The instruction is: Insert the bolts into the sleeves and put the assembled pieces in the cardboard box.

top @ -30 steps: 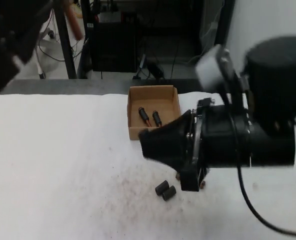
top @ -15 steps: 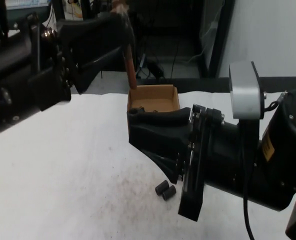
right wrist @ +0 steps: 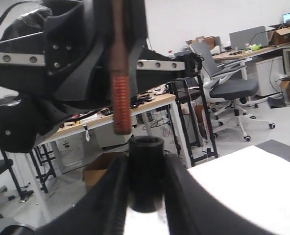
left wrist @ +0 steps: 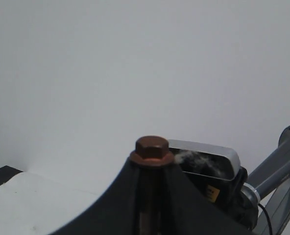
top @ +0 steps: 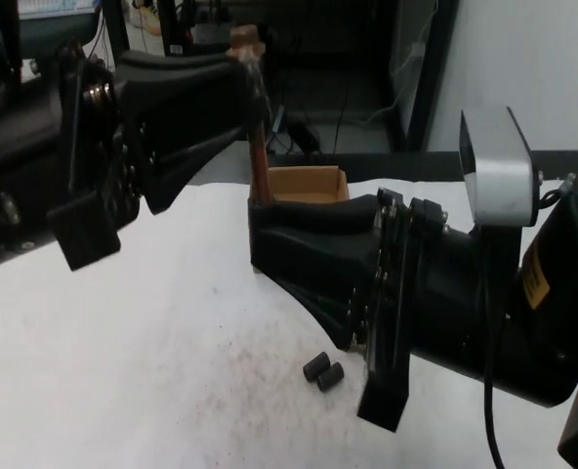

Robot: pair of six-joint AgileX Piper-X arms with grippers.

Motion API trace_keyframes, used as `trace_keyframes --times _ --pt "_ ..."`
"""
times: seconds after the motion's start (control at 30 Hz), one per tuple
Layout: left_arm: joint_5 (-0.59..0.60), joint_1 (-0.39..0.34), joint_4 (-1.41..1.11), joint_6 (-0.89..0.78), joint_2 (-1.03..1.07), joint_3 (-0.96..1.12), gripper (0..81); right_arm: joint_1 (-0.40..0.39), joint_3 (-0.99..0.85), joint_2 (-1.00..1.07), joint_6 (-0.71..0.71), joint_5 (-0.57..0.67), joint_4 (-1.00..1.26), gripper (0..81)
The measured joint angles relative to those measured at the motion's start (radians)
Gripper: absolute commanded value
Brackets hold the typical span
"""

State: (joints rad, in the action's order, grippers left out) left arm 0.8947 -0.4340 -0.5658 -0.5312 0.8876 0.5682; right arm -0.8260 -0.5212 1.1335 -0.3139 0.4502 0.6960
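**High view.** The left end effector (top: 254, 73) is raised over the far side of the table (top: 123, 342) and clamped on a copper bolt (top: 259, 147). The bolt hangs upright, head up. Its lower end comes down to the tip of the right end effector (top: 265, 230), which reaches in from the right. The right arm covers most of the cardboard box (top: 309, 182); the box's far rim and a strip of its inside show at the far middle of the table. Two loose sleeves (top: 315, 367) lie on the table, touching each other, nearer than the box and just left of the right arm's wrist.

**Left wrist view.** The bolt's (left wrist: 152, 149) hexagonal head sits on top. The left end effector (left wrist: 152, 171) is narrow, with its dark fingers (left wrist: 120, 196) pressed on the shank just under the head. The right arm's grey camera housing (left wrist: 204, 159) is just behind.

**Right wrist view.** The right end effector (right wrist: 146, 169) holds a black sleeve (right wrist: 146, 161) upright between its fingers (right wrist: 177, 196), open end up. The bolt's (right wrist: 120, 93) threaded end hangs just above the sleeve's opening, a little off to one side and not inside it. I cannot tell whether it touches the rim. The left end effector's black body sits behind the shank.
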Motion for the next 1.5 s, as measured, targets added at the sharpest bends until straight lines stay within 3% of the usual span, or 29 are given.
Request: trace_keyframes --times 1.3,1.5 --pt "0.019 0.002 0.056 0.038 0.000 0.000 0.2 -0.001 0.000 0.000 0.000 0.042 -0.023 0.8" --pt "0.027 0.002 0.056 0.035 0.000 0.000 0.2 0.038 0.002 0.000 0.000 0.055 -0.030 0.8"
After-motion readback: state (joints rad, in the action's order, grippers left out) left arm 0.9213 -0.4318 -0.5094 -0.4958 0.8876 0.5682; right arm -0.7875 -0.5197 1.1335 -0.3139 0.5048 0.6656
